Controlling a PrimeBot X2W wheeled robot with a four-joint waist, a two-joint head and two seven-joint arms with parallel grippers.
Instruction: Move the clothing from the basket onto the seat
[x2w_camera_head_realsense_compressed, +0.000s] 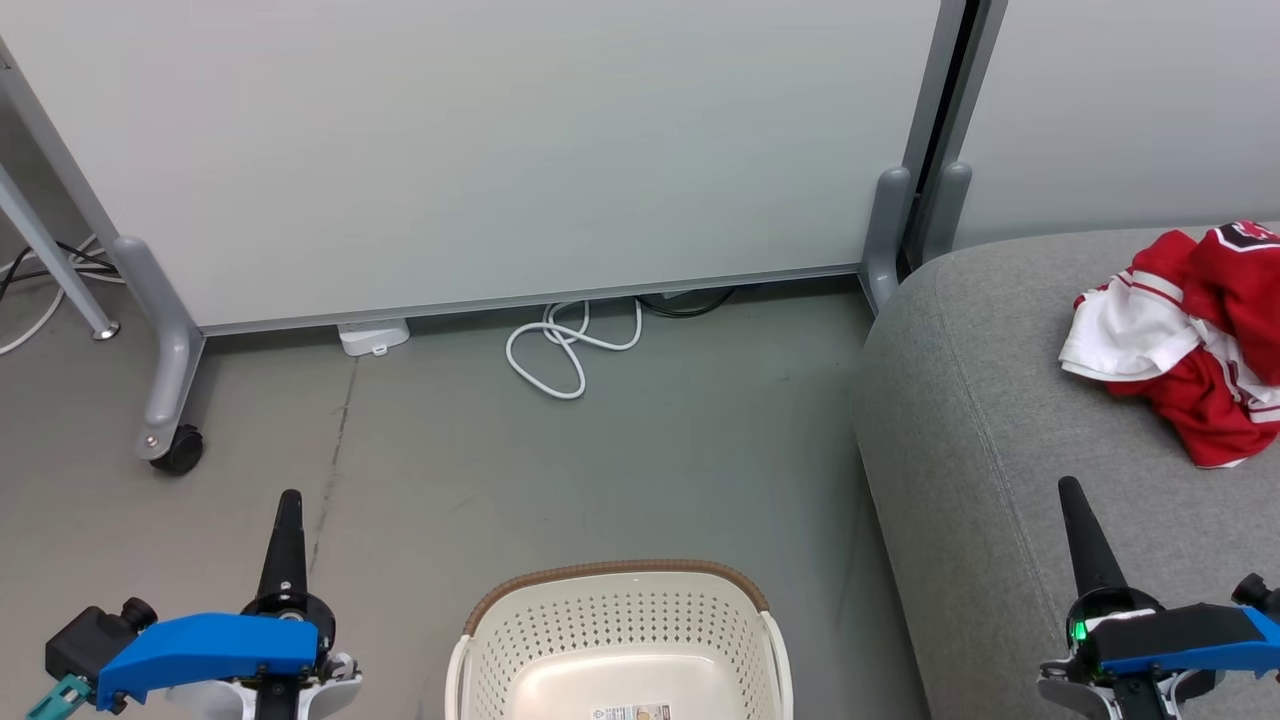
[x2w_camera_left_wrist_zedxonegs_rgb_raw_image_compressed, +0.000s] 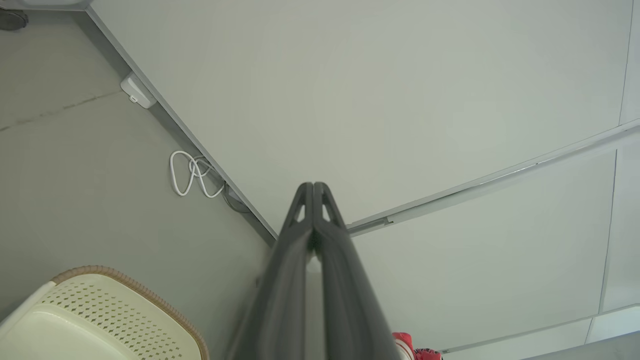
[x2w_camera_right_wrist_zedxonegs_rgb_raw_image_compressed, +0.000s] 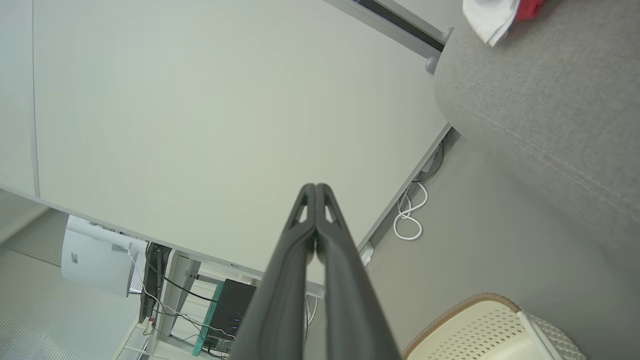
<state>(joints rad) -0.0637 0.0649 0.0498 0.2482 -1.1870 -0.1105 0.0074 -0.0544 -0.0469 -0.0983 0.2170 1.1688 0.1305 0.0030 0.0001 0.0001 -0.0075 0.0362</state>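
The red clothing with white trim lies in a crumpled heap on the grey seat at the right; a corner of the clothing shows at the top of the right wrist view. The cream basket with its brown rim stands on the floor at the bottom centre, and its inside looks bare apart from a label. My left gripper is shut and holds nothing, well above the floor left of the basket. My right gripper is shut and holds nothing, over the seat's front part.
A pale partition panel on grey feet with a castor closes off the back. A white cable coil and a white adapter lie on the grey floor by it. A desk with a computer stands beyond.
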